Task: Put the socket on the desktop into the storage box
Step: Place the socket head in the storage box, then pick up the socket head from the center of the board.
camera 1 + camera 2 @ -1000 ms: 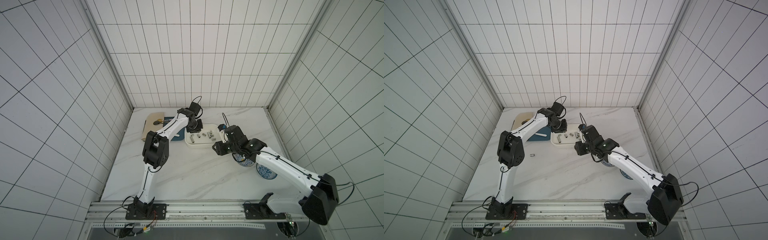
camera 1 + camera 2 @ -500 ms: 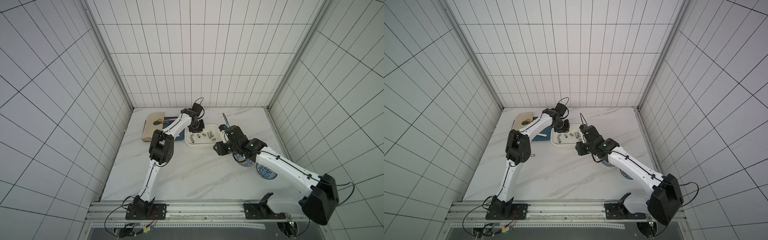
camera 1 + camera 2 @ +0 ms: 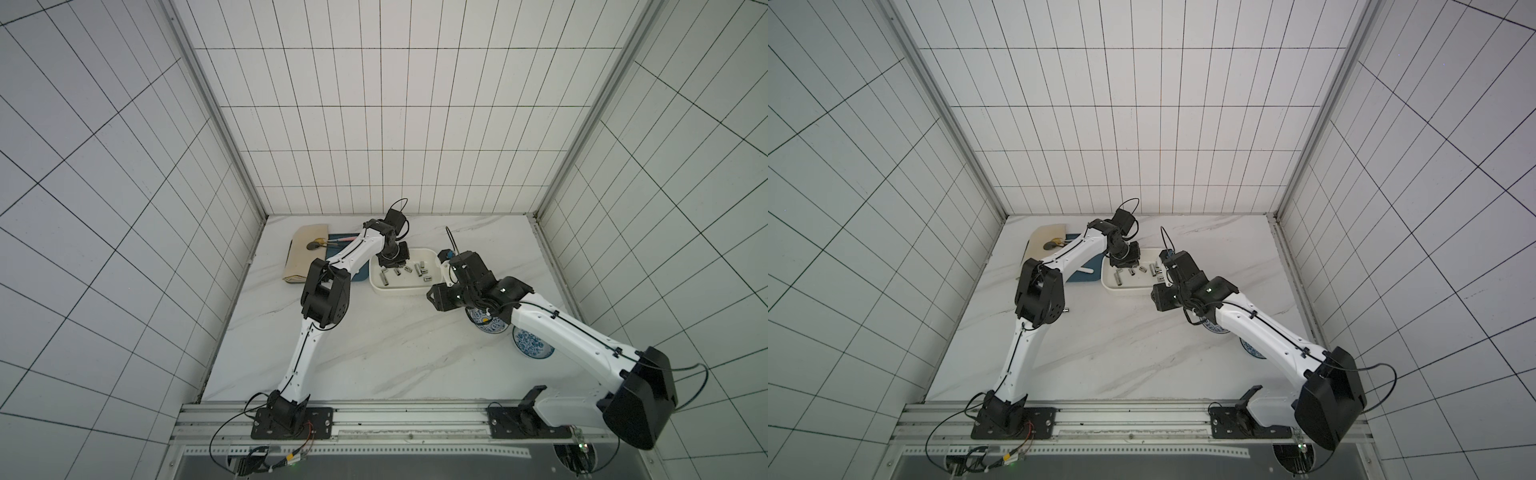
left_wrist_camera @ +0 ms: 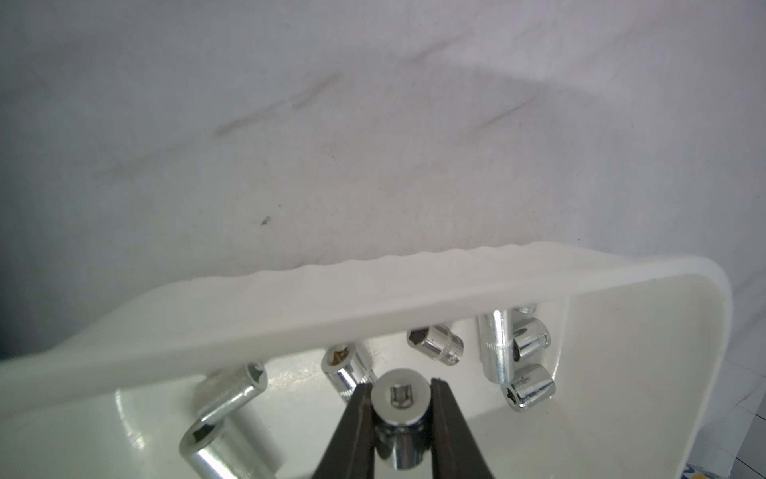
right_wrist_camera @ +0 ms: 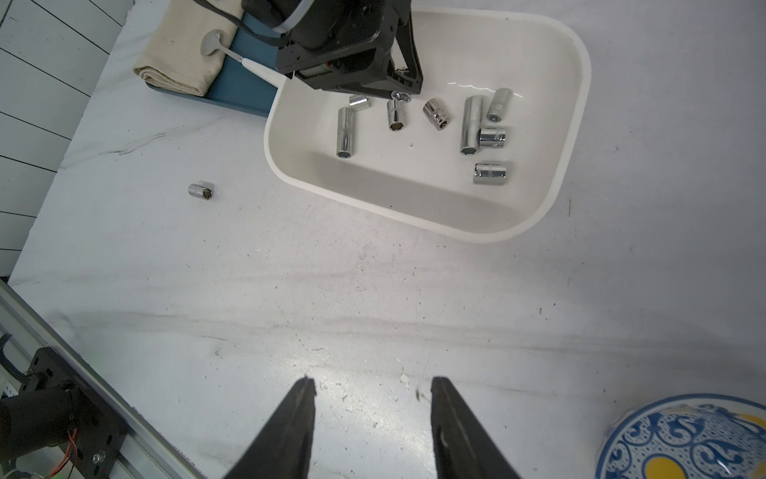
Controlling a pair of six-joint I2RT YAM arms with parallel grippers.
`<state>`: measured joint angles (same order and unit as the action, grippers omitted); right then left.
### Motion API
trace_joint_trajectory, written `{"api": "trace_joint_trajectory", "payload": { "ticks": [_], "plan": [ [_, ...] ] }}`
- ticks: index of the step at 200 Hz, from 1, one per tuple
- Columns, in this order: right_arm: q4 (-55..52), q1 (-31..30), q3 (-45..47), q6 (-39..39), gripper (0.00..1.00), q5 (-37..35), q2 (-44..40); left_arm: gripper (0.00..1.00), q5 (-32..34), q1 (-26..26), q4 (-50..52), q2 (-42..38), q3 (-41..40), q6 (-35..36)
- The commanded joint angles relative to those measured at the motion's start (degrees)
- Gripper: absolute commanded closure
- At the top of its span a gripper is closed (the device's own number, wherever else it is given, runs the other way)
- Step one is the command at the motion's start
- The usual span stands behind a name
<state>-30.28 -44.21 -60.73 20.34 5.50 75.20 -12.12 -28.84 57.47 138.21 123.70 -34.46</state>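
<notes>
My left gripper (image 4: 400, 385) is shut on a chrome socket (image 4: 398, 399), held upright just above the floor of the white storage box (image 4: 373, 298). Both top views show this gripper (image 3: 392, 264) (image 3: 1123, 261) over the left end of the storage box (image 3: 399, 291) (image 3: 1125, 291). Several sockets lie inside the box (image 5: 456, 232). One short socket (image 5: 201, 191) lies on its side on the desktop (image 5: 373, 290), left of the box; a top view shows it (image 3: 1065, 309) beside my left elbow. My right gripper (image 5: 372, 385) stands open over bare desktop, nothing between its fingers.
A dark-blue tray (image 3: 359, 276) with a beige cloth (image 3: 301, 253) and a spoon (image 5: 215, 43) lies left of the box. Two blue-patterned plates (image 3: 490, 324) (image 3: 534, 347) sit under my right arm. Tiled walls close in the back and both sides.
My left arm's elbow has swung right toward the box, and its gripper has come down a little into the box with the socket. The right arm has not moved.
</notes>
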Motion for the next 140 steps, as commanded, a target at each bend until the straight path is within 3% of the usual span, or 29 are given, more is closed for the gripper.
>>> {"api": "trace_joint_trajectory", "payload": {
  "ticks": [1, 44, 140],
  "plan": [
    [-0.1, 0.5, 1.9, 0.8, 0.51, -0.4, 0.1, 0.77, -0.4, -0.2, -1.8, 0.9, 1.6, 0.6],
    [0.1, 0.5, 2.2, 1.2, 0.51, -0.4, -0.1, 0.66, -0.3, -0.2, -1.6, 0.9, 1.7, 0.5],
    [0.6, 0.5, 2.2, 1.3, 0.51, 1.3, -0.8, 0.65, 0.4, -0.2, -2.2, -5.9, -3.1, 0.8]
  ]
}}
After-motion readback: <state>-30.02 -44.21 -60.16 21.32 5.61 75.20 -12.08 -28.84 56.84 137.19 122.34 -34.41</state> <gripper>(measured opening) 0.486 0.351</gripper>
